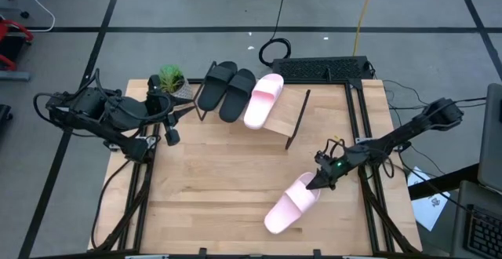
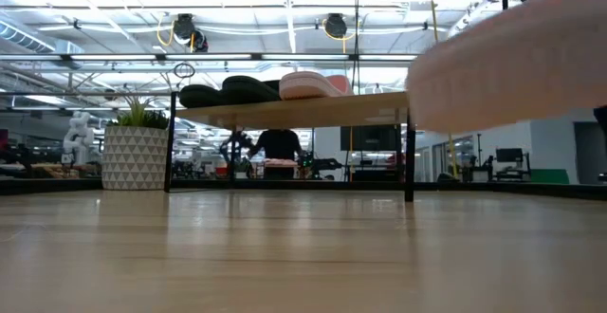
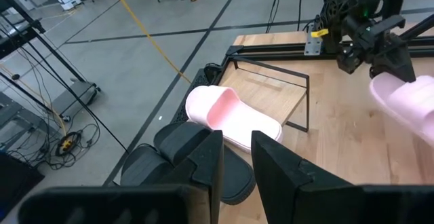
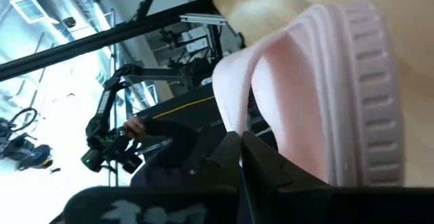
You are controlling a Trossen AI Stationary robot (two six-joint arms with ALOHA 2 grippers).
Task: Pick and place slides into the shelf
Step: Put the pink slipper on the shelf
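Observation:
The shelf (image 1: 294, 122) stands at the table's far side. Two black slides (image 1: 227, 90) and one pink slide (image 1: 263, 100) rest sole-down on its slanted board; its right part is bare. A second pink slide (image 1: 289, 206) hangs over the table's near right, with my right gripper (image 1: 320, 182) shut on it. In the low view this slide (image 2: 512, 66) fills the upper right, above the tabletop. My left gripper (image 1: 171, 133) waits above the table's left side, near the shelf's left end. Its fingers (image 3: 203, 156) stand a little apart with nothing between them. My right gripper pinches the edge of the pink slide's wide strap (image 4: 234, 108) between its two fingertips. The fingers come about level from the table's right side. The slide is lifted clear of the table and reaches from the gripper toward the near left, its ribbed sole (image 4: 363, 81) turned sideways.
A small potted plant (image 1: 171, 78) stands at the shelf's left end, close to my left gripper. A black keyboard-like box (image 1: 321, 69) lies at the far edge behind the shelf. The bare tabletop (image 1: 220, 180) spreads between the shelf and the near edge.

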